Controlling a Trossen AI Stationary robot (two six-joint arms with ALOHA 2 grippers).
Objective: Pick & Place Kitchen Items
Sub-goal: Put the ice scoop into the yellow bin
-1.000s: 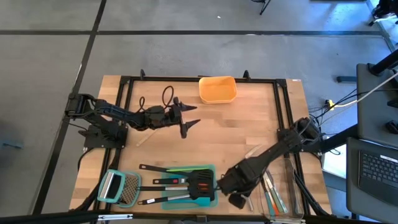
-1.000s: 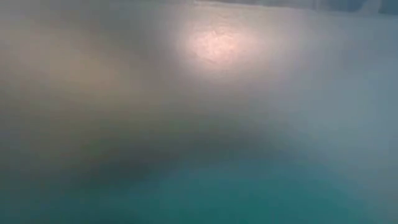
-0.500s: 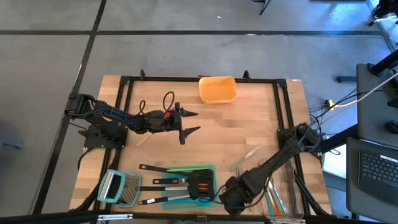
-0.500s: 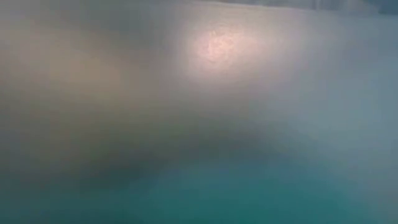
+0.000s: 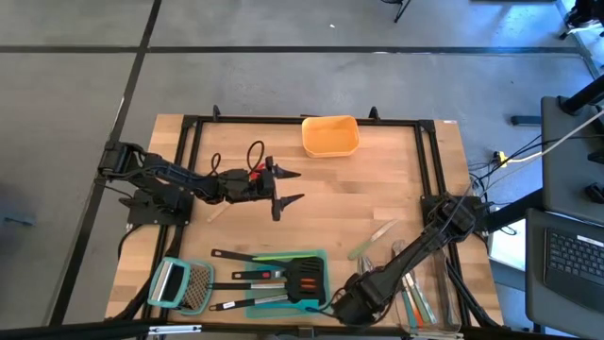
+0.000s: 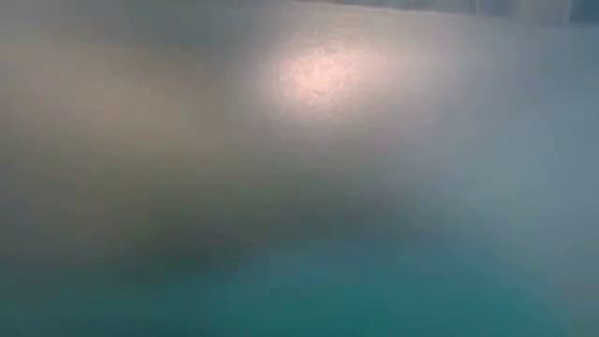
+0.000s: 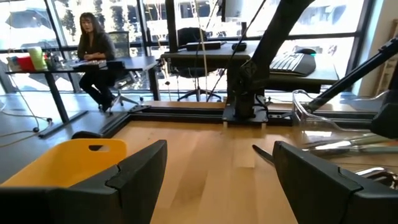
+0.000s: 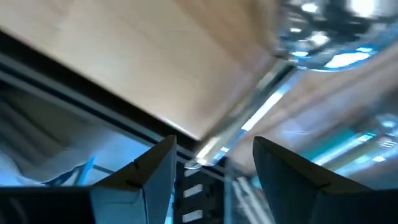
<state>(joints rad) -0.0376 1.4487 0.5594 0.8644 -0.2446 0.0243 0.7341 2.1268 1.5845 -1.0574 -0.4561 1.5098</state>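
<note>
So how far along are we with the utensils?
Done: several black-handled turners lie on the teal tray. In hand: nothing; the right gripper, jaws open, sits beside that tray. Left: slim spatulas in the clear bin; the left gripper waits open mid-table.

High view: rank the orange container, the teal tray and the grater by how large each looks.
1. Teal tray, partly covered by utensils, so unsure.
2. Grater, smaller than the tray.
3. Orange container, smallest.
</note>
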